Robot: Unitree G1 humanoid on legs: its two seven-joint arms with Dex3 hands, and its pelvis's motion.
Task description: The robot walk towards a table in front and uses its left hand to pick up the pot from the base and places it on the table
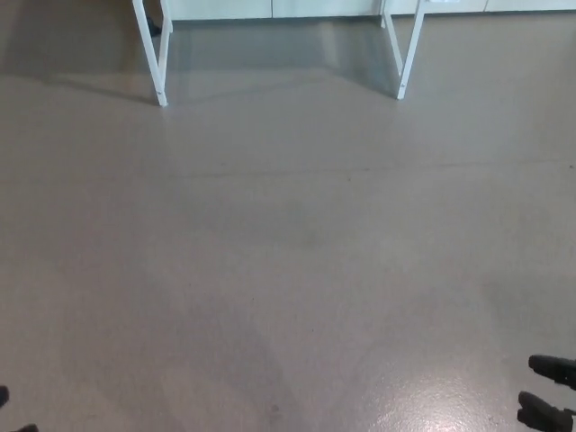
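Note:
No pot or base shows in the head view. Only the white legs of a table [160, 63] stand at the top of the picture, a left pair and a right pair [405, 54], with its top out of frame. Two black fingers of my right hand [549, 391] poke in at the bottom right edge, spread apart with nothing between them. A sliver of black at the bottom left corner [5, 400] is my left hand, too little of it to read.
Grey floor [288, 252] stretches between me and the table legs. A pale wall or cabinet base [270, 9] runs behind the table. A glare patch lies on the floor at the bottom right.

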